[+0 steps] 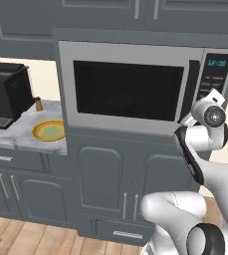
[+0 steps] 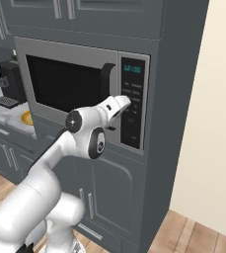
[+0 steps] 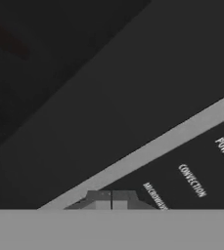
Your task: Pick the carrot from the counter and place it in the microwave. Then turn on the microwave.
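Right base view shows the end effector (image 2: 126,102) pressed up to the microwave's keypad (image 2: 132,106), just right of the dark bar handle (image 2: 106,79); its fingertips (image 3: 112,199) sit together with nothing between them, the keypad lettering just beside them in the hand view. The microwave (image 1: 130,87) has its black glass door closed, and a faint reddish shape behind the glass (image 1: 131,105) may be the carrot, though it is too dim to be sure. On the counter (image 1: 21,132) to the left lies a yellow-rimmed plate (image 1: 49,131), with a black coffee machine (image 1: 5,94) farther left.
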